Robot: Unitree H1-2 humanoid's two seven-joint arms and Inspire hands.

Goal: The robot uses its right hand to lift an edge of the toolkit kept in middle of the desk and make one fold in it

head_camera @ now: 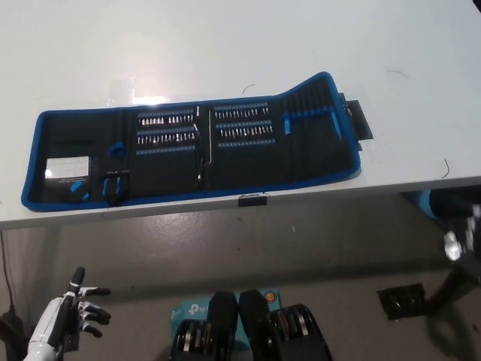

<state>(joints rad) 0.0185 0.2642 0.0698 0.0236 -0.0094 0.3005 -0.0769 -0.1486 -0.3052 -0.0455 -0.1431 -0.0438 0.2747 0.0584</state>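
The toolkit lies unrolled across the middle of the white desk. It is a long black case with a blue border. Rows of screwdriver bits fill its middle panels, and a blue tool sits in the right panel. Its right end bulges slightly upward, and a black strap sticks out past it. My black right arm shows only as a blurred dark shape at the right edge, below the desk front and apart from the toolkit. My white left hand rests low at the lower left with fingers apart.
The desk's front edge runs just below the toolkit. A small black tab hangs over it. Below is grey floor with a blue box and a dark floor plate.
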